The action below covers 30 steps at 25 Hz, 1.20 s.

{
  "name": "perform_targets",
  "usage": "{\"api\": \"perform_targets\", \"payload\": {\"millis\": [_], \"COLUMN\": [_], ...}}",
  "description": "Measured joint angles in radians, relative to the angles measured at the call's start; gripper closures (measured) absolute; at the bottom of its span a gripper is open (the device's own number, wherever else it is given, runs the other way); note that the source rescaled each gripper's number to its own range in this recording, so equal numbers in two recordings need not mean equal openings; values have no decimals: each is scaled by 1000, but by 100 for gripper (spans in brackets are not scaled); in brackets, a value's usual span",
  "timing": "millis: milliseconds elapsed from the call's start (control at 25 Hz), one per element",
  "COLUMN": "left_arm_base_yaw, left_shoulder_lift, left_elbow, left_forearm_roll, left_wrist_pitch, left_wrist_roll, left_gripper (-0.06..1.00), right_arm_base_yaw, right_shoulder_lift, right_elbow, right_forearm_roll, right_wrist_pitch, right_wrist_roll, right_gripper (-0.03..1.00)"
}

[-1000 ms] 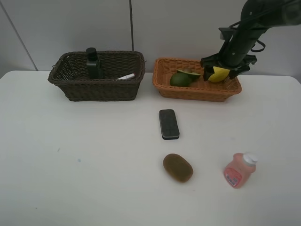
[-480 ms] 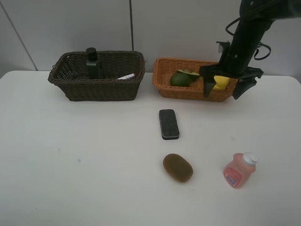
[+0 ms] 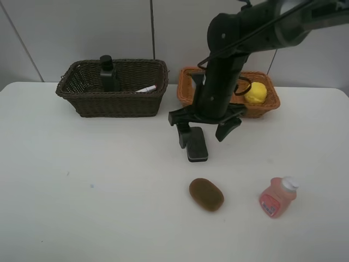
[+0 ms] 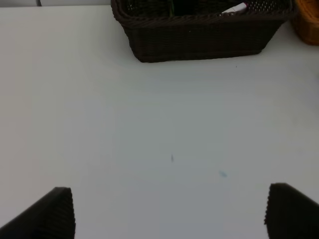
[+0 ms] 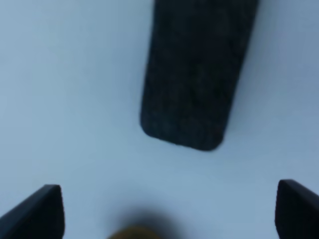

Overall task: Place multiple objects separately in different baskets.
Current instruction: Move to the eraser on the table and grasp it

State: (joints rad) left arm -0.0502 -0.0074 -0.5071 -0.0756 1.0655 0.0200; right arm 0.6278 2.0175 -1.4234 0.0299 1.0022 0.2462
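Sorting roughly at midpoint. Inside dark brown basket (image 3: 112, 103): green pump bottle (image 3: 107, 73), marker (image 3: 146, 88). Inside orange basket (image 3: 267, 106): lemon (image 3: 255, 93), anything else hidden behind the arm. Remaining on counter (image 3: 82, 180): black eraser (image 3: 197, 147), kiwi (image 3: 206, 194), pink bottle (image 3: 277, 198). Right fingers (image 3: 181, 137) spread wide over the eraser, clamped on nothing. Left fingers (image 4: 50, 214) likewise apart, above counter near the dark basket.

A white table (image 3: 82, 218) fills the lower part of the picture. It has two tiny marks at the lower left: a dark speck (image 3: 67, 174) and a pale blue dot (image 3: 91, 185). A light grey wall (image 3: 71, 27) runs across the top. A thin dark line (image 3: 152, 30) goes down it near the middle.
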Motion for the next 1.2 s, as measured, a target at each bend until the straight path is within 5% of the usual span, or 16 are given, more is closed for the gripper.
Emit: {"api": "perform_targets", "payload": {"millis": [320,1200], "left_arm_base_yaw": [0,0], "left_shoulder_lift": [0,0], "left_elbow": [0,0], "left_forearm_roll": [0,0], "left_wrist_pitch": [0,0], "left_wrist_roll": [0,0], "left_gripper": [-6,-6], "right_arm_base_yaw": [21,15], "right_shoulder_lift": [55,160], "right_elbow": [2,5], "right_forearm_roll": [-112,-180], "right_wrist_pitch": [-190,-279], "right_wrist_roll": [77,102], "right_gripper": [-3,-3]}}
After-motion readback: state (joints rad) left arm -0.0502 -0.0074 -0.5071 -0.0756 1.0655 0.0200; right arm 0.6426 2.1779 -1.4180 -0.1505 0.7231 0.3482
